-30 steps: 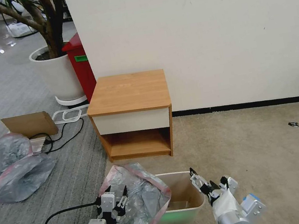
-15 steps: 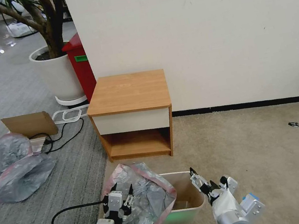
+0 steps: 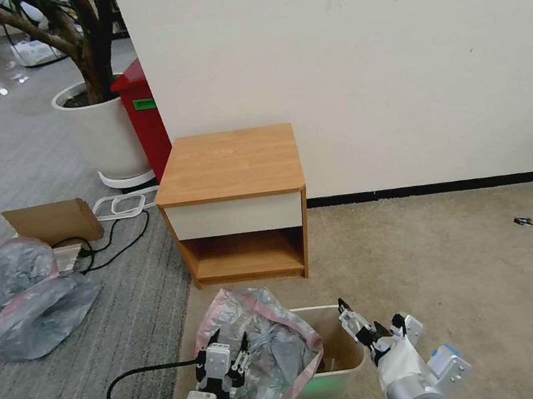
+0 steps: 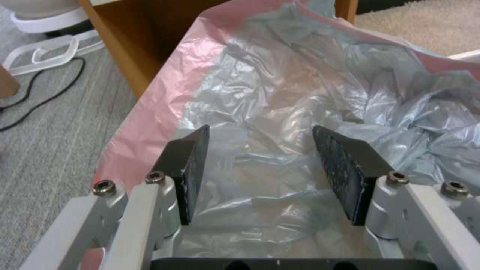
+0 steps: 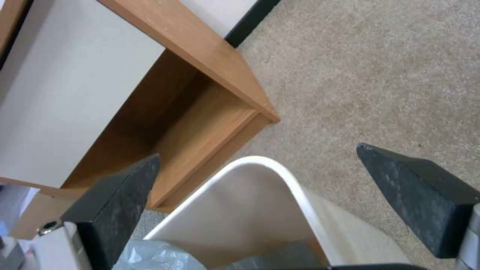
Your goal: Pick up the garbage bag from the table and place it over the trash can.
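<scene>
The garbage bag (image 3: pixel 271 354), crinkly grey with a pink rim, hangs bunched over the left half of the cream trash can (image 3: pixel 344 349). My left gripper (image 3: pixel 227 354) is at the bag's left edge. In the left wrist view it (image 4: pixel 260 131) is open, with the bag's plastic (image 4: pixel 280 93) spread between and beyond its fingers and the pink rim passing outside one finger. My right gripper (image 3: pixel 369 318) hovers open over the can's right rim, nothing between its fingers (image 5: pixel 257 155). The can's rim (image 5: pixel 280 176) shows below it. The table (image 3: pixel 231 164) stands behind the can, its top bare.
Two stuffed grey bags (image 3: pixel 35 317) lie on the floor at left, near a cardboard piece (image 3: pixel 54 223) and cables (image 3: pixel 118 240). A red bin (image 3: pixel 145 117) and a white planter (image 3: pixel 104 131) stand behind the table. The wall (image 3: pixel 359 63) runs close behind. Beige carpet (image 3: pixel 465 262) lies open to the right.
My left gripper has moved to the right, and the bag has shifted with it farther over the can. The right gripper has stayed where it was.
</scene>
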Robot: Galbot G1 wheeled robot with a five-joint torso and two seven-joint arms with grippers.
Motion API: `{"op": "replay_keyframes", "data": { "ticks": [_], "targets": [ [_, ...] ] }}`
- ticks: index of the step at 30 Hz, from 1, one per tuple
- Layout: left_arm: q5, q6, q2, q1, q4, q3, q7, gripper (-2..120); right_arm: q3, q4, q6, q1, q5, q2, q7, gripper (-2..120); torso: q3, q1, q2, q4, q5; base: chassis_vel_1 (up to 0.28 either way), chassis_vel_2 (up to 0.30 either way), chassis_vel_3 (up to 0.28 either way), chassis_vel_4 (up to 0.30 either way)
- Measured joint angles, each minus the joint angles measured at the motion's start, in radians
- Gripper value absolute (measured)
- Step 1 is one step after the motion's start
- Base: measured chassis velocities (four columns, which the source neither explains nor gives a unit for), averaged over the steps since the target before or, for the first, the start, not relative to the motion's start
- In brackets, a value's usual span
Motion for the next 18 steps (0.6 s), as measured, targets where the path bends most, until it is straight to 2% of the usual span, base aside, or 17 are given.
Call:
{"op": "replay_keyframes", "data": {
  "ticks": [11, 18],
  "targets": [
    [-0.009, 0.003, 0.007, -0.020, 0.041, 0.031, 0.001, 55, -0.024, 0.005, 0.003, 0.006, -0.026, 0.010, 0.002, 100, 0.000, 0.000, 0.000, 0.0000, 0.0000, 0.000, 0.000, 0.000, 0.000],
    [-0.058, 0.029, 0.009, -0.034, 0.057, 0.048, -0.013, 55, -0.042, 0.004, 0.012, 0.008, -0.040, 0.009, 0.003, 100, 0.000, 0.000, 0.000, 0.0000, 0.0000, 0.000, 0.000, 0.000, 0.000]
  ]
}}
